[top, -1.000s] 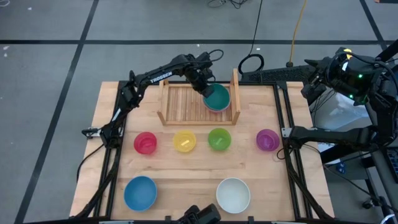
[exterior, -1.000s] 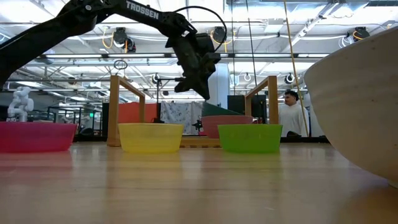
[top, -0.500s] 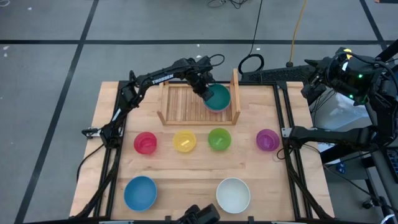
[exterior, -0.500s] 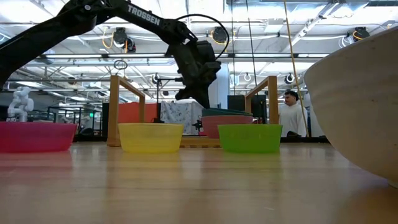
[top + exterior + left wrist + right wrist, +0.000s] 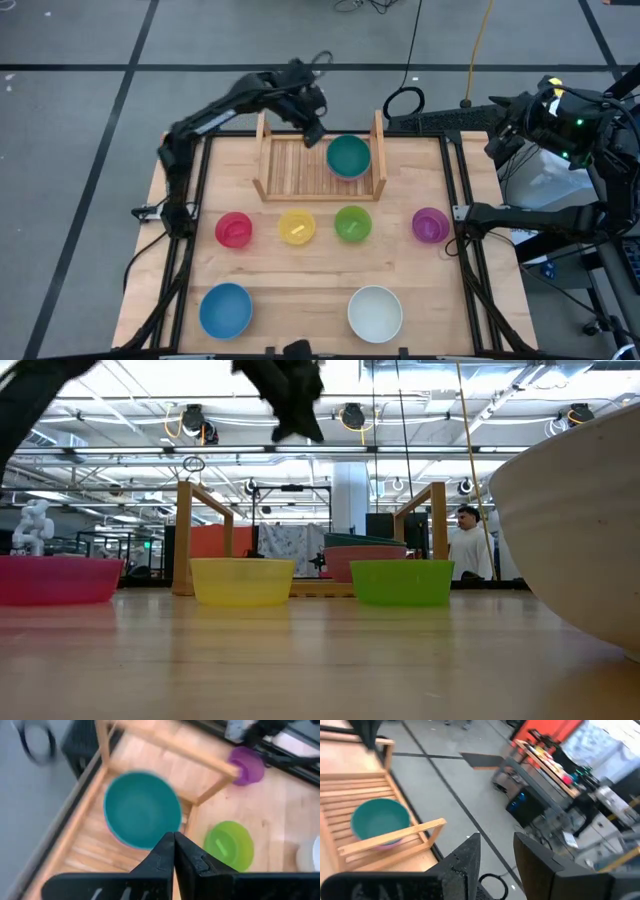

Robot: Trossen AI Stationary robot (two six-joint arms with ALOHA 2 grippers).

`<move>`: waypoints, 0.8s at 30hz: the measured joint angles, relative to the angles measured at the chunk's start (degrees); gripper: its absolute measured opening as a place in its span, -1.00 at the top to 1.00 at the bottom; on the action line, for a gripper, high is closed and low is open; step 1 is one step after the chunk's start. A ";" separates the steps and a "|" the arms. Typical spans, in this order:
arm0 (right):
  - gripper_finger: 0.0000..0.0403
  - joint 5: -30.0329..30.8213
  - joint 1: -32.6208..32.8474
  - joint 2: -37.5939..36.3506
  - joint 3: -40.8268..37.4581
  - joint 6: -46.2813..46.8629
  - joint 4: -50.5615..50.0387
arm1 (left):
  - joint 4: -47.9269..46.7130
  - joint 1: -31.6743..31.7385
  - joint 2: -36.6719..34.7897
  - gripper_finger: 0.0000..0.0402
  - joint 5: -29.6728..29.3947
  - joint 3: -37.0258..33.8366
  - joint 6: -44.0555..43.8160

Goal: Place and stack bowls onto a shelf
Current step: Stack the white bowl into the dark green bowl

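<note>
The teal green bowl (image 5: 348, 155) sits nested in a reddish bowl (image 5: 362, 565) at the right end of the shelf (image 5: 298, 166), between its two upright side boards. My left gripper (image 5: 313, 128) hangs raised above the shelf's far edge, just left of that stack, shut and holding nothing; in its wrist view the gripper (image 5: 173, 851) looks down on the teal bowl (image 5: 142, 810). My right gripper (image 5: 495, 855) waits open beyond the table's right side. Pink (image 5: 234, 229), yellow (image 5: 297, 226), light green (image 5: 353, 223) and purple (image 5: 430, 224) bowls stand in a row.
A blue bowl (image 5: 225, 310) and a white bowl (image 5: 375, 313) stand near the table's near edge. The left half of the shelf's slatted base (image 5: 285, 165) is bare. Cables lie on the floor past the far edge. A person (image 5: 466, 540) stands in the room behind.
The teal bowl went from tilted to level, settling into the reddish bowl on the shelf. My left gripper came off it and rose well above the shelf.
</note>
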 joint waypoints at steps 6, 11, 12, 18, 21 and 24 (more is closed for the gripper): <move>0.46 -8.12 0.02 0.02 0.00 -2.40 -1.18 | -2.34 -1.82 -10.07 0.97 -6.82 0.04 6.00; 0.46 -8.45 0.02 0.26 -0.01 -6.58 -4.23 | -8.84 -2.24 -15.68 0.97 -10.99 0.04 2.20; 0.46 -8.47 0.02 0.35 -0.02 -6.92 -4.81 | -10.57 -2.24 -16.43 0.97 -11.70 0.04 2.00; 0.46 -8.77 0.02 2.44 -0.02 -6.17 -11.17 | -20.86 -2.53 -19.09 0.96 -15.58 0.04 1.43; 0.46 -14.26 0.00 4.17 -0.02 -3.02 -13.25 | -23.46 -2.57 -19.77 0.96 -16.35 0.04 1.85; 0.46 -24.77 0.02 5.97 -0.02 2.23 -14.53 | -25.35 -2.57 -19.92 0.96 -16.39 0.04 2.98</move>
